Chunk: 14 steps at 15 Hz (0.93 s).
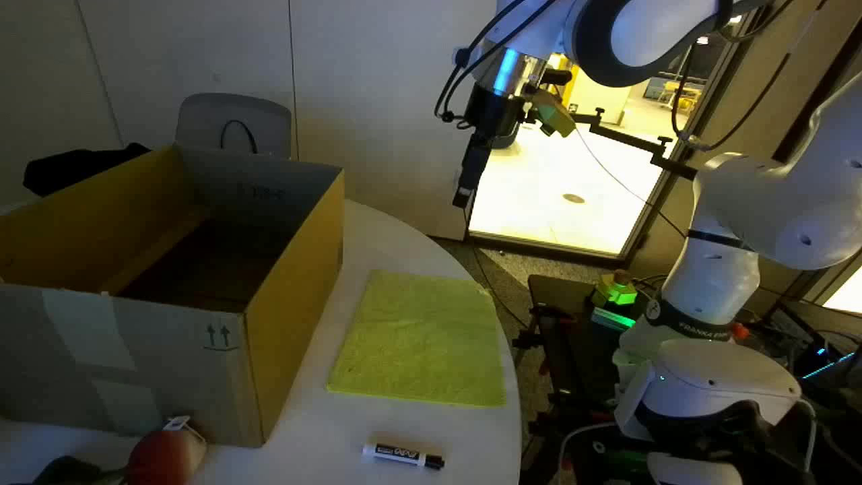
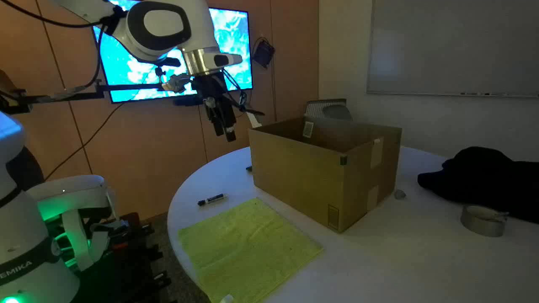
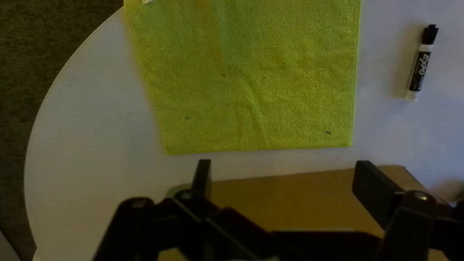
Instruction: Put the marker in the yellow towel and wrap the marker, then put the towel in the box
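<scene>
The black-and-white marker (image 1: 404, 455) lies on the table beside the yellow towel (image 1: 424, 337), a little apart from it. The marker also shows in an exterior view (image 2: 211, 200) and at the right of the wrist view (image 3: 420, 67). The towel lies flat and unfolded, also seen in an exterior view (image 2: 252, 248) and the wrist view (image 3: 253, 79). The brown cardboard box (image 1: 296, 303) stands open-topped beside the towel; its wall shows in an exterior view (image 2: 294, 172) and low in the wrist view (image 3: 290, 203). My gripper (image 3: 282, 174), also in both exterior views (image 1: 463, 197) (image 2: 224, 134), is raised above the table, open and empty.
The round white table (image 2: 379, 265) has a curved edge close to the towel. A reddish round object (image 1: 161, 457) sits beside the box. A tape roll (image 2: 483, 221) and a black cloth (image 2: 484, 181) lie on the box's far side. A chair (image 1: 236, 124) stands behind.
</scene>
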Tool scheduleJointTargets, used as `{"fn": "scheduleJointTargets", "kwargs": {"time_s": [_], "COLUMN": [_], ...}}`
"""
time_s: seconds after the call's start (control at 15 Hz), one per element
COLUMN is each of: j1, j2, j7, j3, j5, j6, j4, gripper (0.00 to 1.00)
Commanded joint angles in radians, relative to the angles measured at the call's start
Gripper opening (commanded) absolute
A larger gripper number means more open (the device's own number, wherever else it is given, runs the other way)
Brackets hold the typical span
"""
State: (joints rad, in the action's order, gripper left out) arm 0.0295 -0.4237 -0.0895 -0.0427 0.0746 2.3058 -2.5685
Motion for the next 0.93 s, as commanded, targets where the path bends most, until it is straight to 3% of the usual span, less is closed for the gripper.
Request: {"fn": "scheduleJointTargets", "kwargs": {"time_s": [0.0, 0.67, 0.87], "j1": [-0.003, -0.048, -0.076], "j2": [-0.001, 0.095, 0.211], "j7": [-0.001, -0.055, -0.102], "j3": [0.003, -0.051, -0.094], "j5": [0.001, -0.009, 0.001], "j6": [-0.003, 0.046, 0.106], "j4": [0.005, 0.000, 0.023], "gripper": [1.00, 1.00, 1.00]}}
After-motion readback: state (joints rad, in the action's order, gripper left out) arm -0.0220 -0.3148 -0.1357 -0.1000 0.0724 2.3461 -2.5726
